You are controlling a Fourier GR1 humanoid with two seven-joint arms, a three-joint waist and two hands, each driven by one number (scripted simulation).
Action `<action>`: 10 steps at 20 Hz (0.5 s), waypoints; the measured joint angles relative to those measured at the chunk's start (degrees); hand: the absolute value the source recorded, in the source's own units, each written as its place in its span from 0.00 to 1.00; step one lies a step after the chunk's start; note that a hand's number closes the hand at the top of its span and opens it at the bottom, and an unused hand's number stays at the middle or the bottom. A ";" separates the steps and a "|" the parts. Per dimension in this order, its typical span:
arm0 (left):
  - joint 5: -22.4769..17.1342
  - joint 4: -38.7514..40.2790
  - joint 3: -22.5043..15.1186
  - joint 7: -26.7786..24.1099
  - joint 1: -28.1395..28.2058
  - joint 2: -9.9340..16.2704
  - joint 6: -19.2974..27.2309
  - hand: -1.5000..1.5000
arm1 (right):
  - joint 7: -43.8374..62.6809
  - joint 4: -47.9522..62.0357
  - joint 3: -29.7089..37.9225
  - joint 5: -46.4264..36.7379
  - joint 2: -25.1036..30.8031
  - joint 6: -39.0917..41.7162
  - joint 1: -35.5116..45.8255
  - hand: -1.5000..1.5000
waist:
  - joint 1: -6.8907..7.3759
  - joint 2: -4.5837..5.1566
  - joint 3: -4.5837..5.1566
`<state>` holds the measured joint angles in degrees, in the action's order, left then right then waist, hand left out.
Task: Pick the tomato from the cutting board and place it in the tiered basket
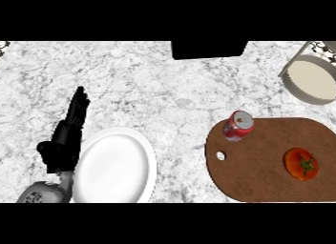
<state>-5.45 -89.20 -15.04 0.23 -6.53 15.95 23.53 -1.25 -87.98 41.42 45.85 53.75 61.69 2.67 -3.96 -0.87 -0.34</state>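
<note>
A red tomato (301, 163) with a green stem lies on the right part of the brown cutting board (269, 181). The tiered basket (311, 78), a round cream-bottomed tray with a grey rim, stands at the back right of the counter. My left hand (67, 138) shows at the left, fingers straight and pointing up, resting beside a white plate and far from the tomato. It holds nothing. My right hand does not show in the head view.
A red soda can (238, 126) stands on the board's back left corner. A white plate (116, 167) lies at the front left, next to my left hand. A black object (209, 49) sits at the counter's back edge.
</note>
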 measured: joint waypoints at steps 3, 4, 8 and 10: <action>-0.13 -0.01 0.24 -0.07 0.48 0.08 -0.07 0.50 | -0.01 -8.53 4.80 -7.01 0.15 0.25 0.08 0.00 | 0.21 -0.02 0.00; -0.19 -0.09 0.32 0.13 0.32 0.09 -0.11 0.50 | -0.01 -11.61 6.10 -9.40 -0.48 0.31 -0.19 0.00 | 0.30 0.02 0.00; 0.24 -0.21 -0.38 0.22 -0.28 -0.48 -0.36 0.50 | -0.05 -23.45 9.63 -18.02 -4.70 0.67 -2.25 0.00 | 1.14 0.31 0.02; 0.22 0.53 -0.20 -0.20 -0.77 -0.58 -0.78 0.50 | -0.21 -28.55 10.42 -21.80 -7.24 0.85 -3.45 0.00 | 1.61 0.48 0.05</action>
<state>-5.23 -88.68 -15.24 0.03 -7.30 15.37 22.74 -1.46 -116.53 51.84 24.05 46.51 62.55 -0.78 -2.35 -0.39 -0.29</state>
